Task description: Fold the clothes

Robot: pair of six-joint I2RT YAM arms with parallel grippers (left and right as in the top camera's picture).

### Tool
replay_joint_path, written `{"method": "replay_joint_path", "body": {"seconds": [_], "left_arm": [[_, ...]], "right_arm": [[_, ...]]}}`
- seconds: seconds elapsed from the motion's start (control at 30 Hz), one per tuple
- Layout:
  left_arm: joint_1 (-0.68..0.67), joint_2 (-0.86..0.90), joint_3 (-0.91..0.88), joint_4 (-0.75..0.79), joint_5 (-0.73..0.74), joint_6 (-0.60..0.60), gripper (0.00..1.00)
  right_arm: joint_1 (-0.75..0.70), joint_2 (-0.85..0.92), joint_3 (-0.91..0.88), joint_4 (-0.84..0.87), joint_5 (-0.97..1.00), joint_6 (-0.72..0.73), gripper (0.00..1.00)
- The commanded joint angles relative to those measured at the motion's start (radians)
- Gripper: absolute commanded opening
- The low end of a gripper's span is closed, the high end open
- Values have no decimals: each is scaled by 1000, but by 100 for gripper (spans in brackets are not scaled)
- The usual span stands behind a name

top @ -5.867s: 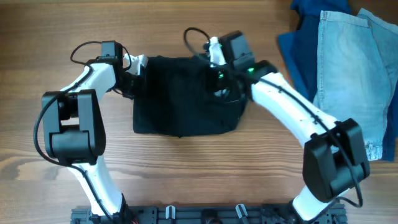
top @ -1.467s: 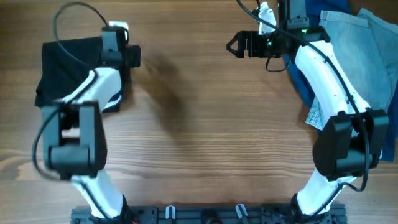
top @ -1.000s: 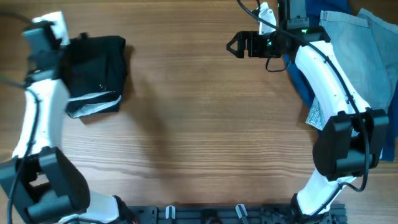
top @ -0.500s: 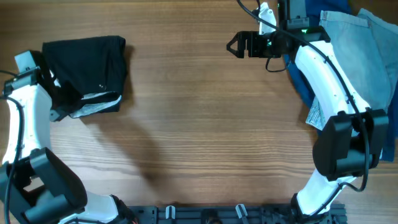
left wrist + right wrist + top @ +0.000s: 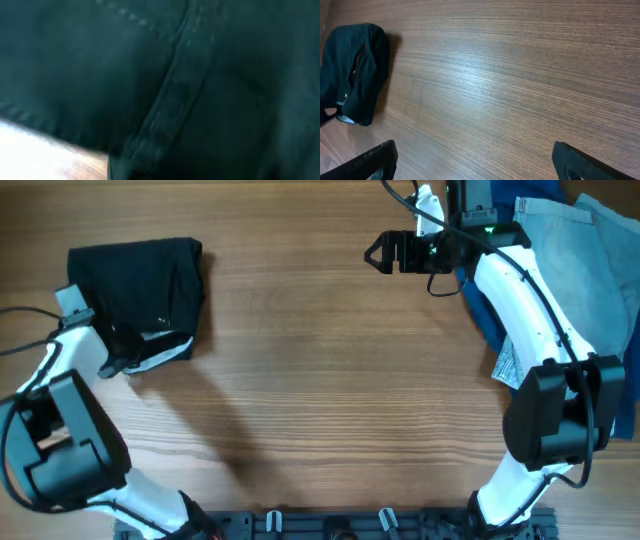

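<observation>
At far left on the table [image 5: 300, 390], folded black shorts [image 5: 140, 280] are being set aside, seemingly finished; the left end effector [image 5: 108, 356] (grip unreadable) is at their edge, the right end effector [image 5: 381, 252] held open.

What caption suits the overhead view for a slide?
Folded black shorts lie on the table's left; pale denim shorts wait at right, right gripper open between.

The black shorts [image 5: 140, 280] are soft matt cloth with stitched seams. The table [image 5: 330, 410] is smooth wood with a light sheen, and the pale-blue shorts [image 5: 565, 280] are coarser denim.
</observation>
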Motion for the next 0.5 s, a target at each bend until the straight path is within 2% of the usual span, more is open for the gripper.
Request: {"method": "replay_joint_path", "body": {"seconds": [0.0,0.17,0.27,0.37,0.47], "left_arm": [[-3,24,-3,93,-18,-12,4],[-5,29,-3,300,-17,-12,4],[-22,37,-3,349,-17,-12,4],[-68,5,-3,286,-17,-11,4],[-125,-120,-3,132,-17,40,4]], "right_arm": [[-2,3,-5,2,-8,4,100],[-2,3,-5,2,-6,5,100],[-2,3,-5,3,-1,7,100],[-2,3,-5,3,-1,7,100],[-2,3,-5,3,-1,6,100]]}}
